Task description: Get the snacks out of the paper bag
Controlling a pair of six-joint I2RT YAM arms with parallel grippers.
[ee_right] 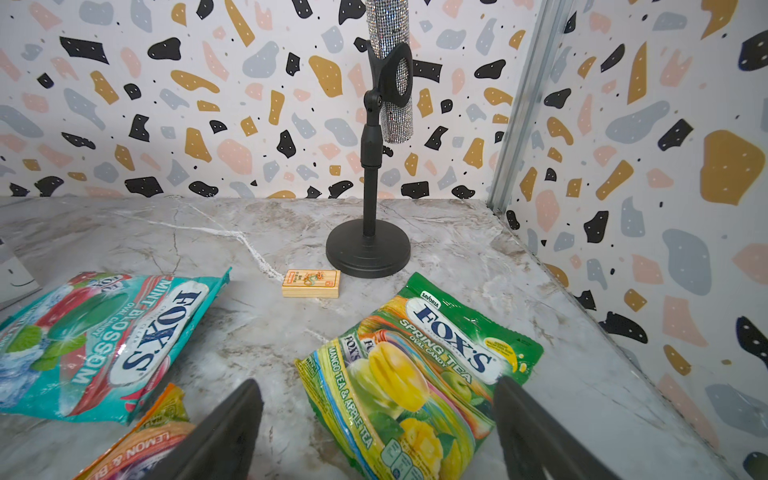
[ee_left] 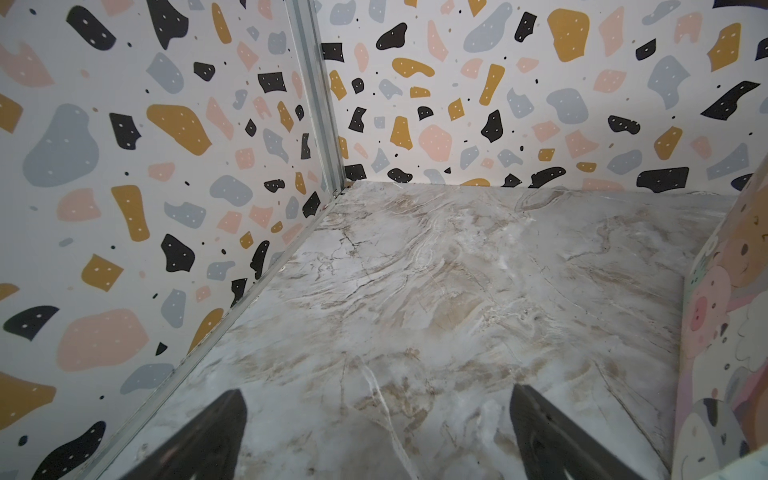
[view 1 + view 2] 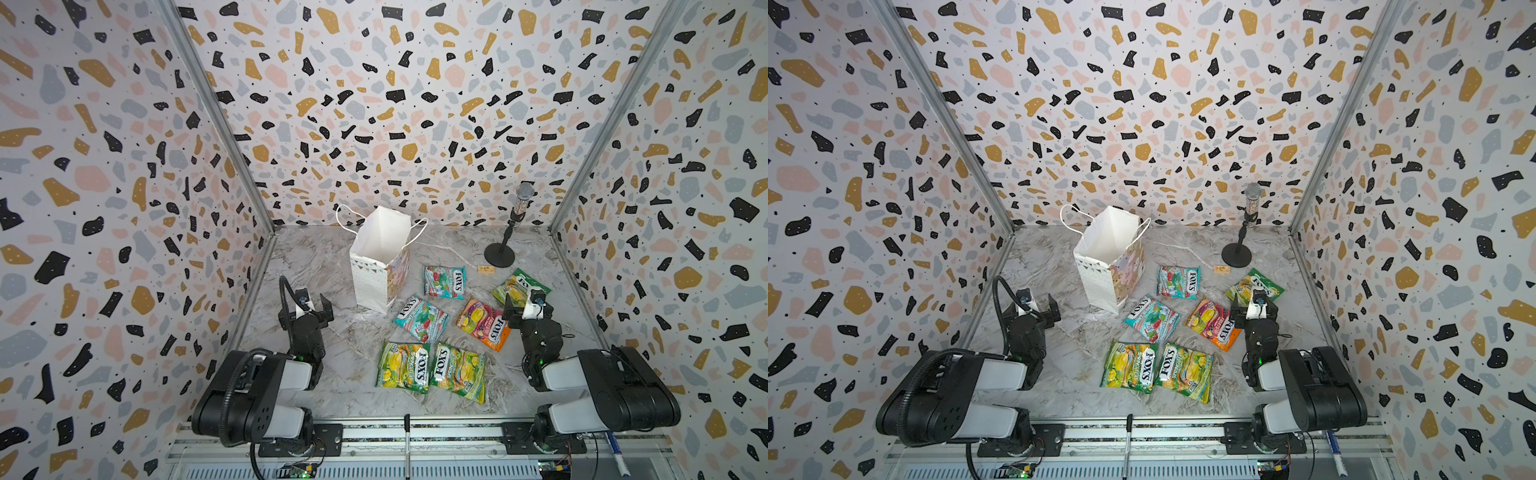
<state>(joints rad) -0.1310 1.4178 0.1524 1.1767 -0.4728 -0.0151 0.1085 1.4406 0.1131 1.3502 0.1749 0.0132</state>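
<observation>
Quick status for you. All 6 snacks (image 3: 1214, 326) lay flat on the marble table (image 3: 316, 257), none seen in the paper bag (image 3: 376, 270).

- 2 teal-red: far teal pkt (image 3: 444, 281) and near teal pkt (image 3: 420, 319), the latter just beside the bag's base.
- 1 orange pkt (image 3: 484, 322).
- 3 green-yellow: front-left green pkt (image 3: 402, 366), front-right green pkt (image 3: 458, 370) and far green pkt (image 3: 517, 284) near the mic stand (image 3: 500, 254).

Bag stood upright, mouth up, on the left of the spread. What showed of the inside was plain white. Its floor wasn't fully in view, so can't rule out a leftover.

Your right gripper (image 1: 378, 382) was spread wide w/ nothing in it, hanging over the far green pkt. In the right wrist view that pkt lay on the table btwn the 2 fingers, long axis running diagonally from near left to far right. Contact: couldn't tell.

Your left gripper (image 2: 378, 390) was fully spread and empty over bare table. The bag's colourful side sat at the edge of the left wrist view.

Key geometry: the bag sat on the left arm's side, near that claw. The right claw was well apart from it, w/ pkts in btwn. If you wanted a final check of the bag, I'd reckon the left arm was the nearer one, entering from above along the bag's upright axis. My read: task looked done.
</observation>
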